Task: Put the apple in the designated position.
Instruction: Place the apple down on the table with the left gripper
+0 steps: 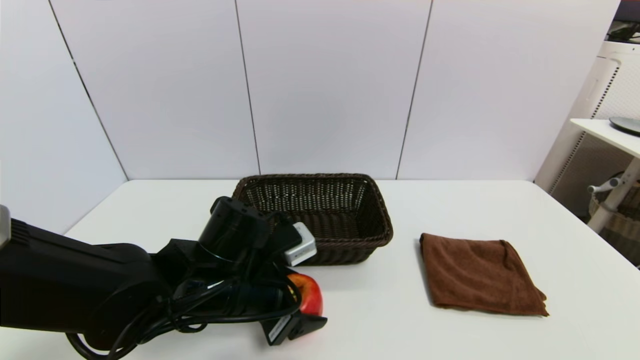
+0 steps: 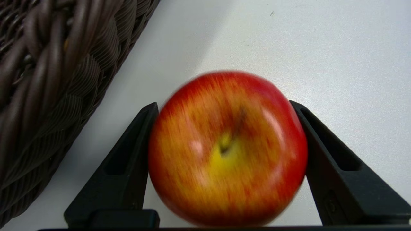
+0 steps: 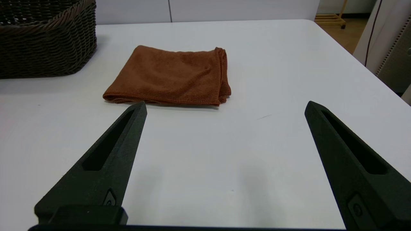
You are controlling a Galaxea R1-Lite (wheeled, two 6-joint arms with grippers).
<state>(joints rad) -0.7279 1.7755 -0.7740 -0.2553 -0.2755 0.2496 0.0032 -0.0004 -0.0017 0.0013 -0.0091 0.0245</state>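
The red apple [image 2: 228, 147], with yellow-orange patches and a short dark stem, sits between the two black fingers of my left gripper [image 2: 224, 104], which touch it on both sides. In the head view the apple [image 1: 311, 294] shows partly behind my left gripper [image 1: 304, 306], low over bare white tabletop [image 1: 370, 310] just in front of the basket. No mark shows on that patch of table. Whether the apple rests on the surface I cannot tell. My right gripper [image 3: 224, 106] stands open and empty over the table, near the cloth; it is out of the head view.
A dark brown wicker basket [image 1: 385, 227] stands at the table's middle back, its wall [image 2: 48, 96] close beside the apple. A folded brown cloth [image 1: 477, 272] lies to the right of it. A white shelf [image 1: 607, 130] stands beyond the table's right edge.
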